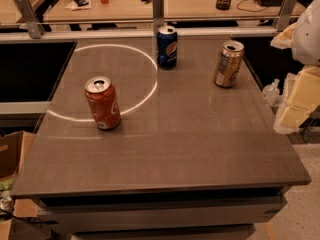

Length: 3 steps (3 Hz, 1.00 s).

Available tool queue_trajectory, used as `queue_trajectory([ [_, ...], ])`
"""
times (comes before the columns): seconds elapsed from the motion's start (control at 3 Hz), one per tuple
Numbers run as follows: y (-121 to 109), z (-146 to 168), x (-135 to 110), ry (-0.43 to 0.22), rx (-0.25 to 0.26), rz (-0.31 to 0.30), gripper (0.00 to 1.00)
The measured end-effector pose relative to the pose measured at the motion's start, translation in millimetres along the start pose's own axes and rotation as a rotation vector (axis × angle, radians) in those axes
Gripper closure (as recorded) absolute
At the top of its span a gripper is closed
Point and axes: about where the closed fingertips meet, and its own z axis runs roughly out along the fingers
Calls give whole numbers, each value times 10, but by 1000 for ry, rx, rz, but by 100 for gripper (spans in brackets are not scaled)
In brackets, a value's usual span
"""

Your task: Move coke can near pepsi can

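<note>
The coke can [103, 103] is red-orange with white script and stands upright on the left part of the grey table [190, 149]. The pepsi can [167, 46] is dark blue with a round logo and stands upright at the back middle, well apart from the coke can. My gripper [294, 106] shows as pale yellow and white parts at the right edge of the view, off the table's right side and far from both cans. It holds nothing that I can see.
A gold-tan can [228, 64] stands upright at the back right of the table. A bright ring of light [150, 91] lies on the tabletop between the cans. A railing [158, 11] runs behind the table. A cardboard box [12, 156] sits at the lower left.
</note>
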Motion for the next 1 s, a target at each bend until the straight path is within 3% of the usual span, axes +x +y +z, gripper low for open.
queue_trajectory([
  [0.33, 0, 0, 0, 0, 0, 0, 0],
  [0.67, 58, -26, 21, -18, 3, 102, 0],
  [1.0, 284, -140, -48, -125, 24, 338, 0],
])
